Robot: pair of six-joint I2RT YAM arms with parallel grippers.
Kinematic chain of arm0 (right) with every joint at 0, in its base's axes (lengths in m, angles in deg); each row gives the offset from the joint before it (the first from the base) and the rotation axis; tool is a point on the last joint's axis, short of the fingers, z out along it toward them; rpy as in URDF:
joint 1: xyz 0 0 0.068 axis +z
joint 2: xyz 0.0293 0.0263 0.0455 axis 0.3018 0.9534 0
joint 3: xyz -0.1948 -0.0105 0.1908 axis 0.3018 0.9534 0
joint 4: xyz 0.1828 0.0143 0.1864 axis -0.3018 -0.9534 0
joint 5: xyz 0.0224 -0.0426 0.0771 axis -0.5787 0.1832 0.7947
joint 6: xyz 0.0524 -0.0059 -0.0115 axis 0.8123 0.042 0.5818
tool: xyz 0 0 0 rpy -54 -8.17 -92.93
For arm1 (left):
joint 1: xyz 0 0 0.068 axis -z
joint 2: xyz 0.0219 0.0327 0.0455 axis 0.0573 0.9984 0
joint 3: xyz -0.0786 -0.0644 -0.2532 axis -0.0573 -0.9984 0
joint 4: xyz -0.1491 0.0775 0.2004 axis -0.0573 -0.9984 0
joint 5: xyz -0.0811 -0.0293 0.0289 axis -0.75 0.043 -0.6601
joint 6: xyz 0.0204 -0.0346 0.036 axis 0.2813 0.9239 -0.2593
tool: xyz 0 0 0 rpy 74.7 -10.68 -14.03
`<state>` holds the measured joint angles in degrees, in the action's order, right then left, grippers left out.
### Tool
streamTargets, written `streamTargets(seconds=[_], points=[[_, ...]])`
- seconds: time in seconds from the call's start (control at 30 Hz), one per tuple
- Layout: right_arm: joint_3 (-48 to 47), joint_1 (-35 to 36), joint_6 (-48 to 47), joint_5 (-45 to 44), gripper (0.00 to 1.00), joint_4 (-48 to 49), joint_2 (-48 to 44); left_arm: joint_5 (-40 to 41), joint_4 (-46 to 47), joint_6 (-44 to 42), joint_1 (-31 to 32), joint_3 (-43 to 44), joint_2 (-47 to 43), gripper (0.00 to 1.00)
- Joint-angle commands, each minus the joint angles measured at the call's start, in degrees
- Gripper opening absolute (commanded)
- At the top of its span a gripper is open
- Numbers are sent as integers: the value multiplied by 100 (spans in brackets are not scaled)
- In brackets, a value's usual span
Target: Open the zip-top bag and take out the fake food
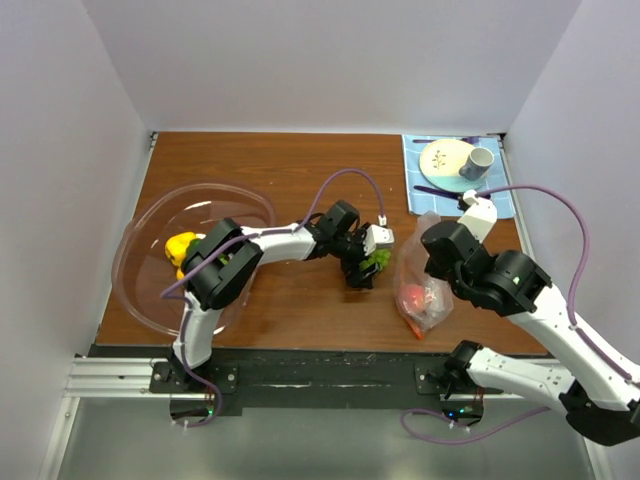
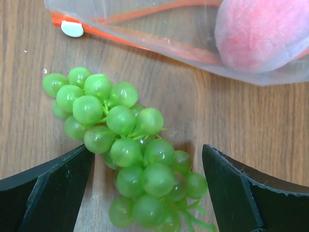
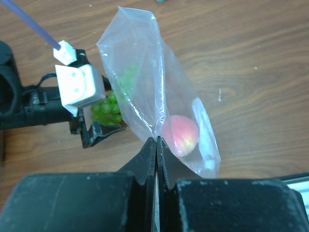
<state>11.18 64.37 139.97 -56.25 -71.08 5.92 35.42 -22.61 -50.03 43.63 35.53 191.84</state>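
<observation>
The zip-top bag (image 3: 145,82) hangs crumpled above the table, with my right gripper (image 3: 157,140) shut on a fold of its clear plastic. A pink-red peach (image 3: 181,133) lies inside the bag. The orange zip strip (image 2: 145,44) and its white slider (image 2: 72,29) rest on the wood. Just outside the bag's mouth a bunch of green grapes (image 2: 128,150) lies on the table. My left gripper (image 2: 147,159) is open, one finger on each side of the bunch. In the top view the bag (image 1: 422,285) is right of centre and the grapes (image 1: 377,262) are beside it.
A large clear pinkish bowl (image 1: 150,215) at the left holds yellow fake fruit (image 1: 180,247). At the back right a blue mat (image 1: 415,190) carries a plate (image 1: 443,158) and a grey cup (image 1: 476,163). Purple cables loop over both arms.
</observation>
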Motion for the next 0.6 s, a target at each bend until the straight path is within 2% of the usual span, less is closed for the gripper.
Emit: streamTargets(seconds=[0.0,0.1,0.33,0.4,0.5,0.57], points=[[243,-14,431,-251,0,-228,-173,336,196,-13,46,-40,-52,100],[296,-14,431,-251,0,-202,-191,617,223,-30,46,-154,-376,100],[393,-22,404,-198,0,-35,-235,1882,-23,-197,46,-427,-1037,100],[437,-22,413,-163,0,-17,-287,1997,-138,-259,46,-531,-1133,100],[481,-22,439,-136,0,0,-349,1998,-277,-469,54,-568,-1152,93],[481,-23,448,-128,0,-26,-410,2006,-270,-549,46,-576,-1116,95]])
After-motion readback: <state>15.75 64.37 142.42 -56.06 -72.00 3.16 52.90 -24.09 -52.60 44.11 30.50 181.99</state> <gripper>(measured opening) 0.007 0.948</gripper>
